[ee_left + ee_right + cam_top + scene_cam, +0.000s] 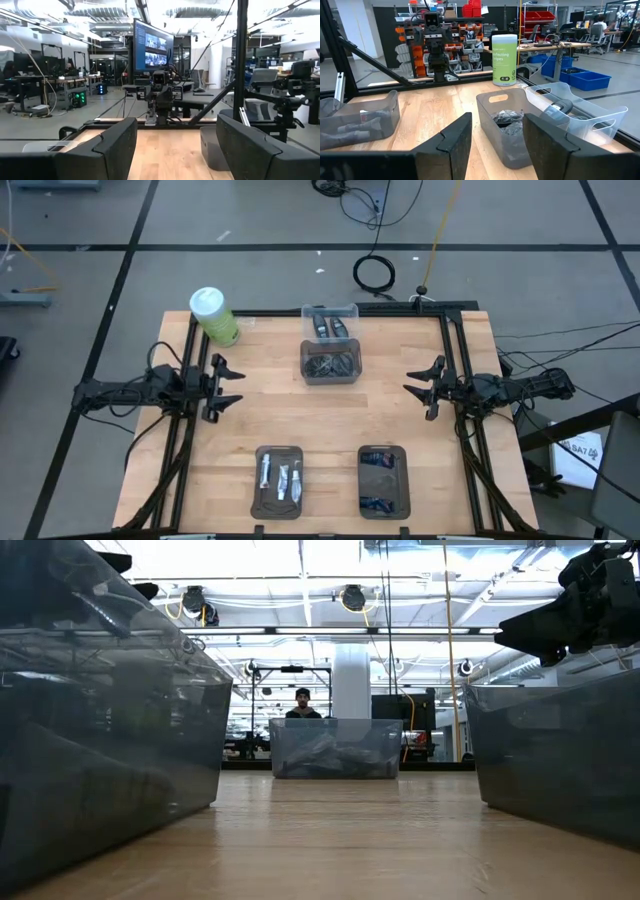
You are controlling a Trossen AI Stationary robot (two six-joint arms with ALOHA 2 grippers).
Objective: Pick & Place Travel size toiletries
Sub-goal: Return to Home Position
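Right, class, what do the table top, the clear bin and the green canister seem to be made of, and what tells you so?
Table top: wood, pale matt finish; plank seams and grain show.
Clear bin: probably hard plastic, glossy; its walls are see-through and the rim catches light.
Green canister: seemingly plastic, smooth, with a printed label and white lid.

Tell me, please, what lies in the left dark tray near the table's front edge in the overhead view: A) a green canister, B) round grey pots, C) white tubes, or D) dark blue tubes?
C: the left tray holds white tubes, while the blue tubes lie in the right tray.
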